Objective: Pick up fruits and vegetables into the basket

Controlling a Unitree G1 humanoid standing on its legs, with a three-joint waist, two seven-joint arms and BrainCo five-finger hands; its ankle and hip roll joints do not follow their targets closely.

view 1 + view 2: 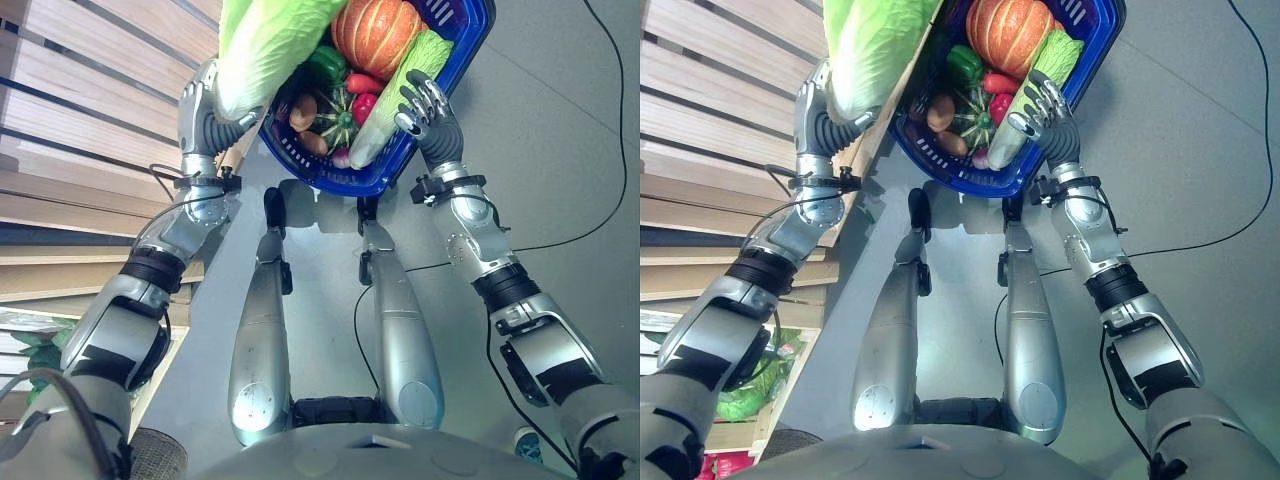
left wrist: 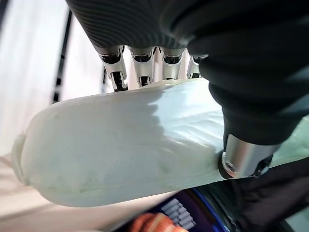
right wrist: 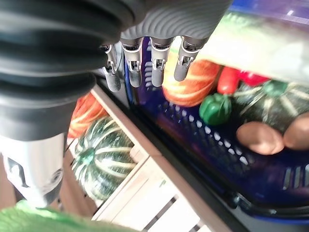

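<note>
Two hands reach forward over the grey floor [image 1: 560,130] toward a blue basket [image 1: 330,178]. Nearest, the right hand [image 1: 428,112] hovers at the basket's near right rim with its fingers [image 3: 155,60] loosely bent and grasping nothing. The left hand [image 1: 200,105] is at the basket's left side, its fingers [image 2: 140,72] and thumb clenched round the pale stalk end of a big green cabbage [image 1: 265,45], which hangs over the basket's left rim and is not yet inside. In the basket, close to the near wall, lie a brown potato [image 1: 303,112], a dark green striped squash [image 1: 337,118] and a red pepper [image 1: 362,107]. Beyond them sit a green pepper [image 1: 325,63] and a second cabbage [image 1: 400,90] leaning along the right wall. Farthest in is an orange pumpkin [image 1: 375,32]. Wooden slatted shelves [image 1: 80,110] stand along the left, and the right wrist view shows another striped squash [image 3: 104,154] in a wooden crate [image 3: 145,193] beside the basket.
</note>
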